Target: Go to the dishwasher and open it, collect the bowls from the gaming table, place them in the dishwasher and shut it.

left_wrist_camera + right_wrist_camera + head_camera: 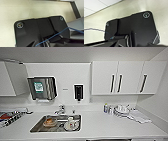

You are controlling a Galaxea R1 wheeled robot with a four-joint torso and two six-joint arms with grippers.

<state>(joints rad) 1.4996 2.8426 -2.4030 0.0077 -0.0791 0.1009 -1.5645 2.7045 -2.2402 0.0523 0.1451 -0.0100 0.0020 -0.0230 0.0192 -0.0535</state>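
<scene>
- Sink (40, 126) set in white counter (105, 127): holds dishes (71, 124) and an orange-brown item (49, 121).
- Jaw state, both grippers: cannot tell.

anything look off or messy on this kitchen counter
Nothing spilled or broken stands out. The sink holds unwashed dishes, and a crumpled white cloth lies on the counter at the right.

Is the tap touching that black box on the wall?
Apart. In the head view the tap stands behind the sink, and a stretch of bare white wall separates it from the black box higher up.
</scene>
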